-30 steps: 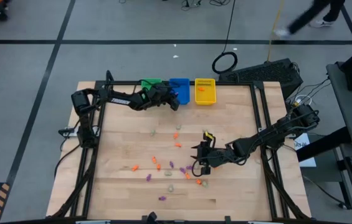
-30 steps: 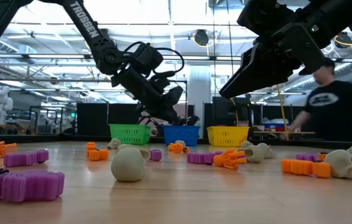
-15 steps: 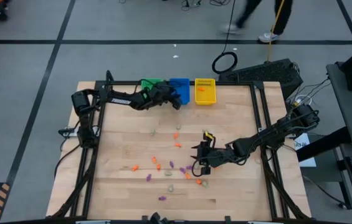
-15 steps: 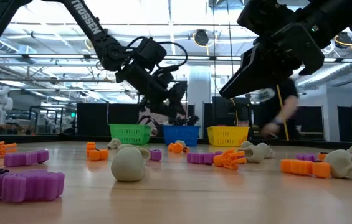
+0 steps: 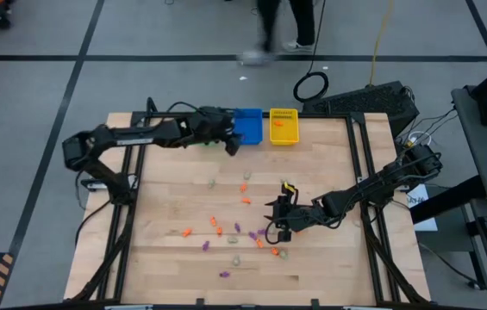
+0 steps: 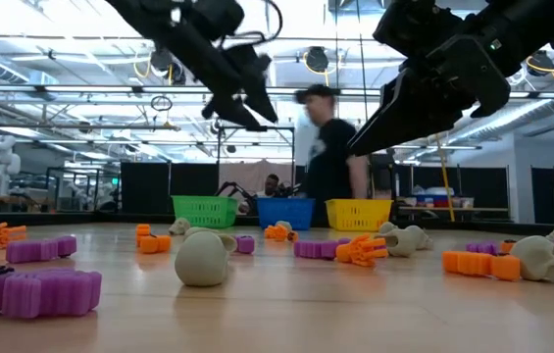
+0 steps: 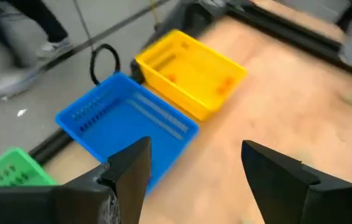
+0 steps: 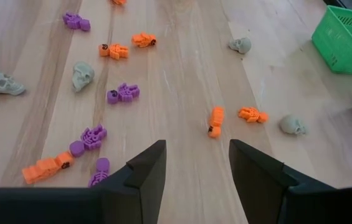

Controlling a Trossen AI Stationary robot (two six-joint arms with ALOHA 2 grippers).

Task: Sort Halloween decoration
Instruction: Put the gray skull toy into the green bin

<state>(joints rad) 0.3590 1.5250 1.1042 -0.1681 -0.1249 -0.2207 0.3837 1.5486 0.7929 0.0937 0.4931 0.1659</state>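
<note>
We judge a drop-off done: our left gripper (image 5: 229, 143), empty and wide, hangs near the blue bin (image 5: 248, 126) at upper centre. Our right gripper (image 5: 271, 221), jaws apart and empty, hovers over the scattered trinkets (image 5: 226, 230) lower centre; next we need one picked.

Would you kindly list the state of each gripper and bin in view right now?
left gripper: open, empty, raised near the blue bin.
right gripper: open, empty, above the scattered trinkets.
blue bin: upright, a piece inside.
yellow bin: upright, orange pieces inside.
green bin: upright, contents not visible.
</note>
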